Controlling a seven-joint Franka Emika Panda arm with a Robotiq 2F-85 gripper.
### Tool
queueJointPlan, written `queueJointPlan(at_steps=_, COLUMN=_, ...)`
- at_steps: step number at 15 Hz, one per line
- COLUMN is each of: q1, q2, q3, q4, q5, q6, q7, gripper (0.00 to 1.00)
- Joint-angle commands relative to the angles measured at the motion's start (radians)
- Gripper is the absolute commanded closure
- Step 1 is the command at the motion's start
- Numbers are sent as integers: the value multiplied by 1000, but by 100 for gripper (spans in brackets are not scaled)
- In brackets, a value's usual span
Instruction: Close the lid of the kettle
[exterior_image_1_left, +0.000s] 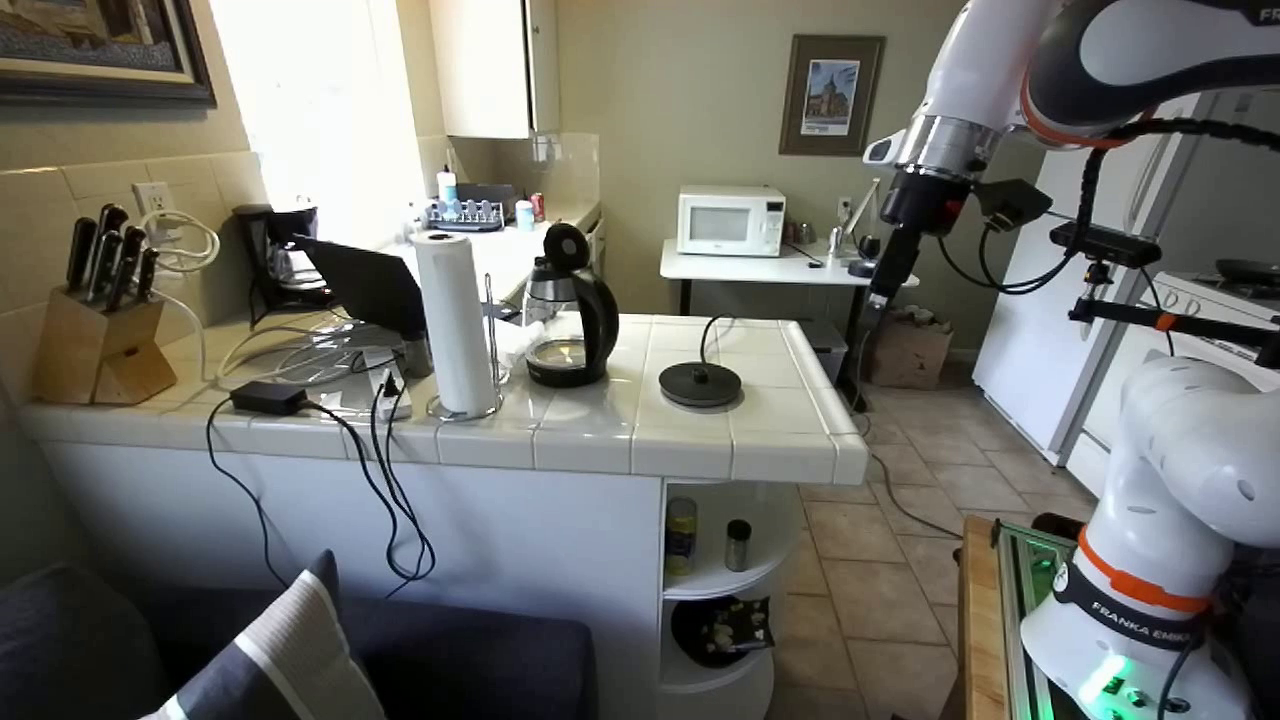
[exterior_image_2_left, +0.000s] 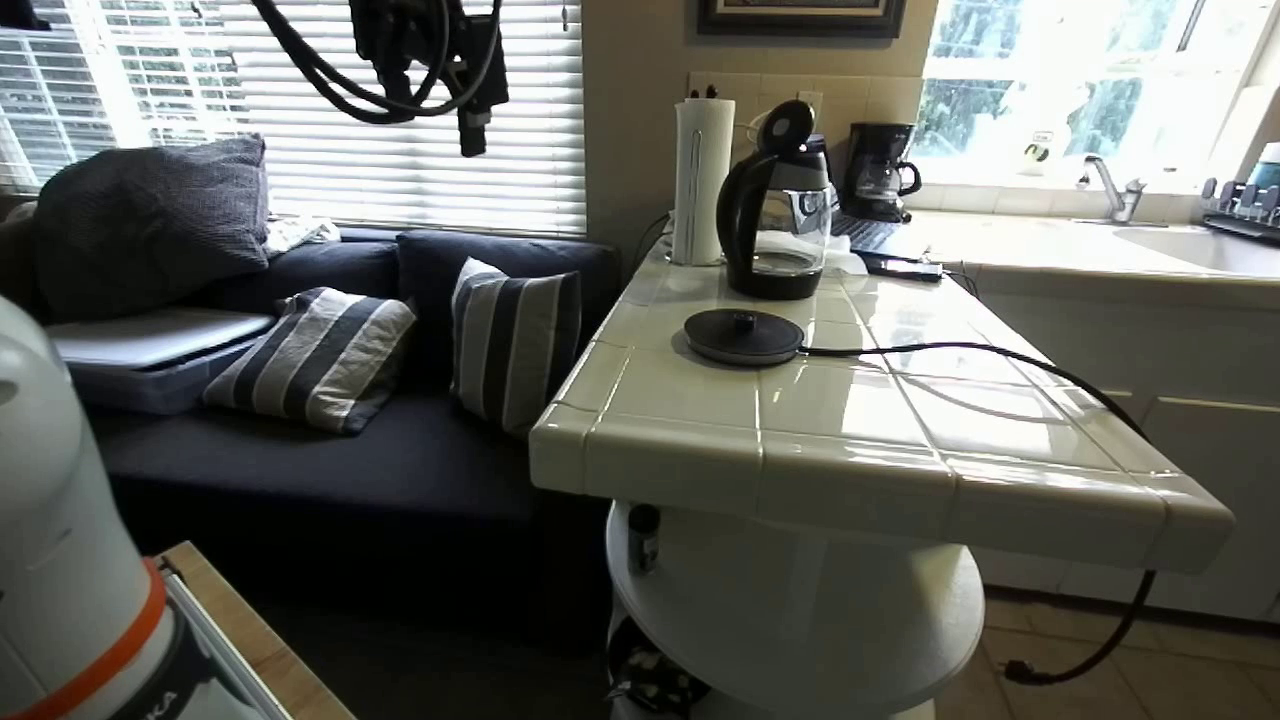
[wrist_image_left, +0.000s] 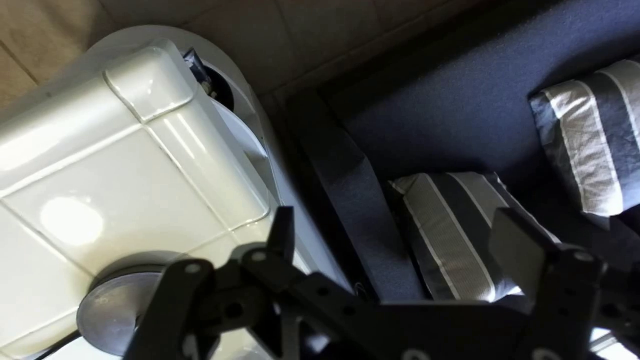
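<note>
The kettle (exterior_image_1_left: 598, 325) has a glass body, a black handle and a black base. It stands upright on the white tiled counter in both exterior views (exterior_image_2_left: 790, 225). Its round dark lid (exterior_image_1_left: 566, 246) is open, tilted steeply up above the handle, and also shows in an exterior view (exterior_image_2_left: 786, 126). My gripper (exterior_image_1_left: 878, 298) hangs in the air beyond the counter's end, well apart from the kettle and higher than the counter top. In the wrist view the fingers (wrist_image_left: 400, 220) are wide apart with nothing between them. The kettle and lid are out of the wrist view.
A flat black disc with a stem (exterior_image_1_left: 700, 384) and cord lies on the counter (exterior_image_2_left: 850, 410) near the kettle. A paper-towel roll (exterior_image_1_left: 456, 325) stands close beside the kettle. A laptop (exterior_image_1_left: 365, 285), cables and a knife block (exterior_image_1_left: 105, 345) are further along. A sofa (exterior_image_2_left: 450, 440) is alongside.
</note>
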Motion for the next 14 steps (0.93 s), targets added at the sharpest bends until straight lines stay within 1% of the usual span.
queueJointPlan(at_steps=1, q1=-43, q2=77, q3=53, q4=32, q5=-20, q6=89, q7=46, gripper=0)
queueJointPlan(at_steps=3, q1=-60, q2=149, q3=89, q4=69, q5=-63, q6=182, q7=67, gripper=0)
queueJointPlan(at_steps=6, q1=-90, q2=275, q3=144, q4=123, q5=-165, q6=377, q7=85, gripper=0)
queueJointPlan(at_steps=8, q1=-116, q2=367, q3=168, q4=183, q5=-235, q6=451, q7=120, gripper=0)
queueJointPlan(at_steps=10, q1=-145, q2=466, q3=181, q4=258, q5=-306, q6=502, q7=156, gripper=0)
queueJointPlan(at_steps=13, q1=-156, q2=614, q3=167, q4=371, q5=-360, q6=569, q7=182, gripper=0)
queueJointPlan(at_steps=14, q1=-152, q2=661, q3=158, q4=412, q5=-355, q6=574, q7=185, gripper=0)
